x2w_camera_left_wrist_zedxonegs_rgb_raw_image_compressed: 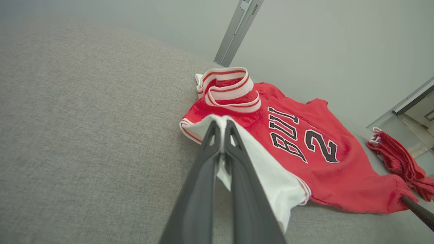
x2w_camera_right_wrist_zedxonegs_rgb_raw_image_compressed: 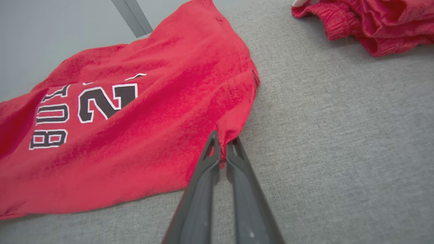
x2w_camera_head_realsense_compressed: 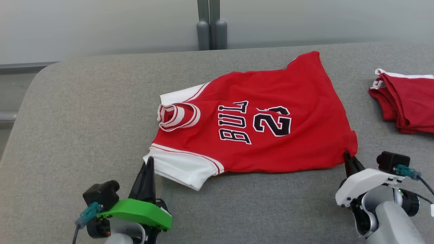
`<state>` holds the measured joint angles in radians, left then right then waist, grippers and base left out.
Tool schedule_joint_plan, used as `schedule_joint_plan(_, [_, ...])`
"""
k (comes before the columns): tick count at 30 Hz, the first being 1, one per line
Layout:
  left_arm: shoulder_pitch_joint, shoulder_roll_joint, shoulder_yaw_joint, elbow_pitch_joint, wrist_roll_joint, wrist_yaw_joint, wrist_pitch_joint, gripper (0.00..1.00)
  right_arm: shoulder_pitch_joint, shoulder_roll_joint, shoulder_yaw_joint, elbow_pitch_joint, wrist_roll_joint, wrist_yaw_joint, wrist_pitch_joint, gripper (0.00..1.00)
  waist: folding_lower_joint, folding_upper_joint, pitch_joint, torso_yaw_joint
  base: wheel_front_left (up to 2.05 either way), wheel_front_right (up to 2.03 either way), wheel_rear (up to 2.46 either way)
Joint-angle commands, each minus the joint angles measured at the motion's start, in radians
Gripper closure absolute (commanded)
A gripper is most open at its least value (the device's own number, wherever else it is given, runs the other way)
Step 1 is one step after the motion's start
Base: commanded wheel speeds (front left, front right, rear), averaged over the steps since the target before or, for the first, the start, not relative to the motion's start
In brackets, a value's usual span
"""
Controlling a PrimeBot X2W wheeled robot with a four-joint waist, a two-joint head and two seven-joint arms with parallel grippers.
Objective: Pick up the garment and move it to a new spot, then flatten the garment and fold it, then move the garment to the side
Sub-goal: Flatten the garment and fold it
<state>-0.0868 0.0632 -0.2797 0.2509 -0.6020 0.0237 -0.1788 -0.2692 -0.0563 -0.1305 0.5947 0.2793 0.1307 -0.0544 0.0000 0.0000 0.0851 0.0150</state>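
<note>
The garment (x2w_camera_head_realsense_compressed: 271, 135) is a red jersey with white sleeves and black lettering, lying spread on the grey table with its collar to the left. My left gripper (x2w_camera_head_realsense_compressed: 148, 163) is shut on the near white sleeve (x2w_camera_left_wrist_zedxonegs_rgb_raw_image_compressed: 257, 159), the cloth pinched between its fingers (x2w_camera_left_wrist_zedxonegs_rgb_raw_image_compressed: 222, 127). My right gripper (x2w_camera_head_realsense_compressed: 346, 156) is shut on the near hem corner of the garment (x2w_camera_right_wrist_zedxonegs_rgb_raw_image_compressed: 135, 112), a red fold caught at the tips (x2w_camera_right_wrist_zedxonegs_rgb_raw_image_compressed: 223, 142). The right gripper's finger (x2w_camera_left_wrist_zedxonegs_rgb_raw_image_compressed: 418, 210) also shows at the lower right of the left wrist view.
A second red garment (x2w_camera_head_realsense_compressed: 407, 101) lies folded at the right edge of the grey table (x2w_camera_head_realsense_compressed: 84, 118). A grey post (x2w_camera_head_realsense_compressed: 210, 23) stands behind the table's far edge. Bare cloth-covered surface spreads to the left and in front of the jersey.
</note>
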Motion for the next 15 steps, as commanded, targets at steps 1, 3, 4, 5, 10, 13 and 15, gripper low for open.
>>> schedule_joint_plan(1, [-0.026,0.005,0.011,-0.019,-0.017,-0.013,-0.004,1.0,-0.007,-0.02,0.006,-0.031,0.025,0.0,-0.006,1.0,0.0,0.0,-0.009,-0.01,0.0,0.0,0.0])
schedule_joint_plan(3, [-0.044,0.003,0.023,-0.049,-0.047,-0.027,0.002,1.0,-0.008,-0.028,0.02,-0.079,0.059,0.0,-0.004,1.0,0.0,0.0,-0.017,-0.018,0.0,0.0,0.0])
schedule_joint_plan(4, [-0.053,0.002,0.029,-0.066,-0.062,-0.033,0.003,1.0,-0.009,-0.033,0.025,-0.104,0.076,0.0,-0.002,1.0,0.0,0.0,-0.02,-0.022,0.0,0.0,0.0])
schedule_joint_plan(5, [-0.061,0.002,0.039,-0.09,-0.076,-0.036,0.007,1.0,-0.01,-0.04,0.03,-0.14,0.097,0.0,0.002,1.0,0.0,0.0,-0.023,-0.026,0.0,0.0,0.0])
schedule_joint_plan(10, [-0.101,0.009,0.07,-0.256,-0.147,-0.059,0.04,1.0,0.007,-0.076,0.038,-0.332,0.18,0.0,0.027,1.0,0.0,0.0,-0.038,-0.046,0.0,0.0,0.0])
schedule_joint_plan(13, [-0.121,0.026,0.088,-0.371,-0.169,-0.047,0.071,1.0,0.021,-0.091,0.028,-0.453,0.221,0.0,0.047,1.0,0.0,0.0,-0.044,-0.057,0.0,0.0,0.0])
schedule_joint_plan(15, [-0.138,0.045,0.097,-0.457,-0.167,-0.039,0.096,1.0,0.031,-0.095,0.016,-0.541,0.242,0.0,0.065,1.0,0.0,0.0,-0.048,-0.064,0.0,0.0,0.0])
